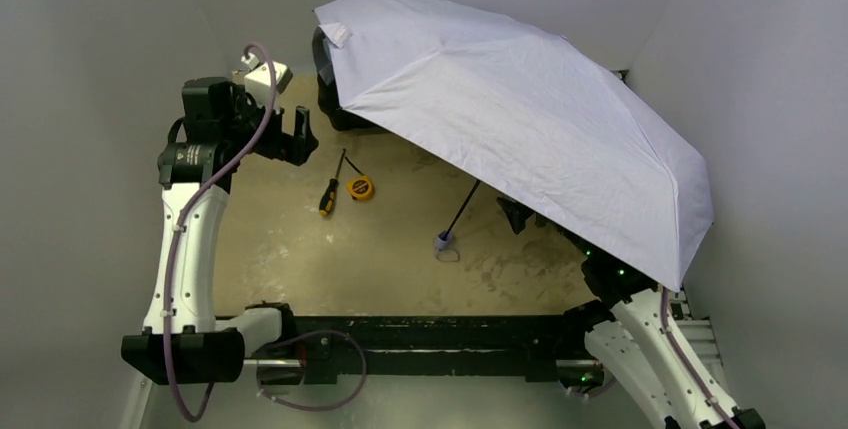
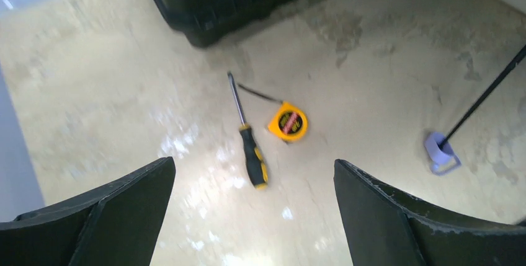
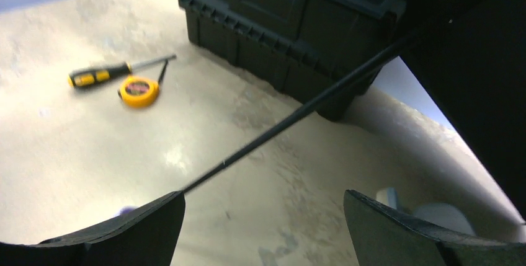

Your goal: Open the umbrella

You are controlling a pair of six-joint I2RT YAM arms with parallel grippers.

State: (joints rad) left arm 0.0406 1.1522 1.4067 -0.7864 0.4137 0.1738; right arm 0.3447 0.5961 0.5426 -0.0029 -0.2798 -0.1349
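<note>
So the compact umbrella with the pale lavender-white fabric (image 1: 520,119) looks fully popped to me. In the overhead view the canopy sweeps from 12 o'clock round to about 4. Its thin black metal shaft (image 1: 462,209) slants down to the small grey handle (image 1: 443,241), which sits on the scuffed beige table (image 1: 300,259) near the middle.

My guess on handling:
- The whole thing is light but awkward. It's a big soft sail on skinny ribs, so it'll tip or swing with any nudge.
- I wouldn't pinch the fabric or the ribs, since they'd flex or bend.
- The shaft is stiff but thin and probably slick.
- The stubby handle, or the shaft just above it, is where I'd grab.

I can't tell what the far canopy edge leans on.

The black plastic toolbox (image 3: 279,24) sits at roughly 11 o'clock from the handle, half under the canopy. A black-and-yellow screwdriver (image 1: 328,197) and a round yellow tape measure (image 1: 360,188) lie just beside each other at about 10 o'clock.

The left gripper (image 1: 292,139) hangs in the air out at 9–10 o'clock, well apart from the umbrella, with its jaws spread wide and nothing in them. The right gripper (image 3: 264,195) sits under the canopy at about 3 o'clock of the handle. It's also wide apart and empty, and the shaft crosses ahead of its fingers, not between them.
</note>
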